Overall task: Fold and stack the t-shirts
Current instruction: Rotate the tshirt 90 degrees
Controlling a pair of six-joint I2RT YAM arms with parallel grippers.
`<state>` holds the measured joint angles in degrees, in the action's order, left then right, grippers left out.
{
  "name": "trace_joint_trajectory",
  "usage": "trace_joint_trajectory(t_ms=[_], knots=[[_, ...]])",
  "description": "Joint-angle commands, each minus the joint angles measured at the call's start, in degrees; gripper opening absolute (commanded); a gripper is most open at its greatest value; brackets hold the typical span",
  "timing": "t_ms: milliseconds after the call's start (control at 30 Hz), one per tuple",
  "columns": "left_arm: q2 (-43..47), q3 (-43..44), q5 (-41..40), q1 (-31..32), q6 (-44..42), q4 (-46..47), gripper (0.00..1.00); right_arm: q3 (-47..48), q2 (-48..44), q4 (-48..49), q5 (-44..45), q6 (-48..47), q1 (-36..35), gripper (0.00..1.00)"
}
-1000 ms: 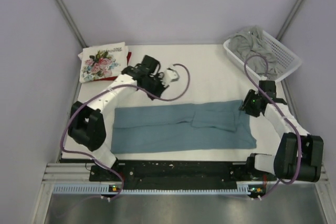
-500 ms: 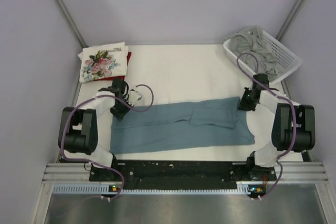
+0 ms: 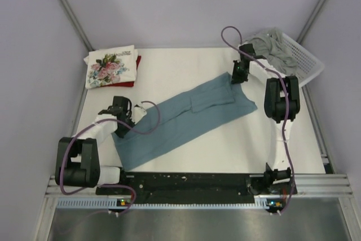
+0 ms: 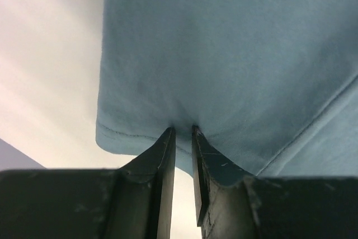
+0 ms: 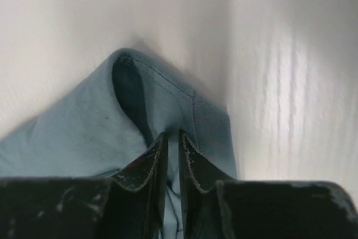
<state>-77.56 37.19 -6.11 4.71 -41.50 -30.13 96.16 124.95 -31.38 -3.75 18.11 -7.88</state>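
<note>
Mid-fold on the teal-blue t-shirt (image 3: 186, 115): already halved into a long strip, lying diagonal on the tabletop (image 3: 186, 63), strung between the two sets of jaws. Clamped at the hem end by the left jaws, nearly shut, with cloth bunched right at the tips and the stitched hem just left of them. Clamped at the neck end by the right jaws, equally narrow, with the ribbed collar just right of the tips and a raised fold straight ahead. Looks like squaring up the strip before the crosswise fold; a judgement only. To do it well: hold both pinches shut, swing both ends together, leave no slack or twist between the jaws, drag low over the tabletop. Watch the loose flap mid-strip, probably a sleeve; easy to flip out under tension. Mind the white lattice basket (image 3: 313, 63) holding the grey t-shirt (image 3: 273, 49), just beyond the right jaws; no snagging. After that, likely fold the neck end over toward the left jaws, then carry across to the floral t-shirt (image 3: 110, 67) sitting on the dark red t-shirt (image 3: 137, 63), beyond and left of the left jaws.
</note>
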Motion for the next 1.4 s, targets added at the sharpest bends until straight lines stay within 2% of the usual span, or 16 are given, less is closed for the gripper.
trace_joint_trajectory(t_ms=[0, 133, 267, 333, 400, 567, 633, 700, 833, 900, 933, 1067, 1233, 1367], knots=[[0.56, -0.82, 5.66, -2.86, -1.66, -16.35, 0.24, 14.55, 7.85, -6.84, 0.33, -0.35, -1.17, 0.16], [3.11, 6.12, 11.81, -3.21, -1.83, -24.17, 0.32, 21.17, 6.73, -8.70, -0.47, -1.75, -1.44, 0.29], [2.15, 12.10, 14.02, -4.18, -1.05, -25.16, 0.38, 19.34, -0.38, -9.05, 1.81, -3.43, -1.35, 0.37], [0.31, 13.60, 11.83, -4.36, 0.27, -22.79, 0.37, 15.22, -5.74, -9.05, 3.48, -3.69, -1.44, 0.40], [-3.11, 15.80, 10.42, -7.16, 1.59, -20.94, 0.38, 8.64, -11.18, -8.97, 6.90, -3.00, -1.44, 0.41], [-8.83, 20.63, 10.50, -12.26, 3.17, -17.08, 0.37, -13.24, -22.27, -7.39, 11.82, -0.71, -1.44, 0.46], [-10.15, 21.43, 10.68, -13.23, 3.09, -16.10, 0.38, -19.40, -24.65, -5.90, 15.51, -0.18, -1.35, 0.46], [-10.77, 21.26, 11.29, -13.59, 2.65, -15.31, 0.44, -24.76, -26.24, -2.48, 17.37, -0.53, -1.44, 0.47], [-10.68, 19.50, 12.00, -13.59, 2.30, -14.08, 0.48, -29.27, -24.76, 2.62, 14.83, -2.37, -1.44, 0.46], [-10.60, 18.36, 11.91, -13.59, 2.12, -13.64, 0.49, -28.05, -22.04, 3.77, 14.21, -2.90, -1.35, 0.38], [-10.51, 17.66, 11.65, -13.59, 2.03, -13.47, 0.49, -27.00, -20.20, 3.69, 14.38, -2.99, -1.26, 0.31], [-9.19, 14.50, 13.22, -13.50, 0.19, -13.46, 0.49, -19.02, -12.20, 2.64, 15.17, -3.95, -0.73, 0.13], [-8.57, 12.12, 13.05, -12.80, -2.53, -12.94, 0.49, 2.31, 0.98, -2.45, 12.63, -4.75, -0.73, 0.11], [-10.24, 10.02, 13.05, -7.19, -4.38, -13.99, 0.49, 22.45, 12.23, -8.25, 5.00, -3.61, -0.82, 0.12]])
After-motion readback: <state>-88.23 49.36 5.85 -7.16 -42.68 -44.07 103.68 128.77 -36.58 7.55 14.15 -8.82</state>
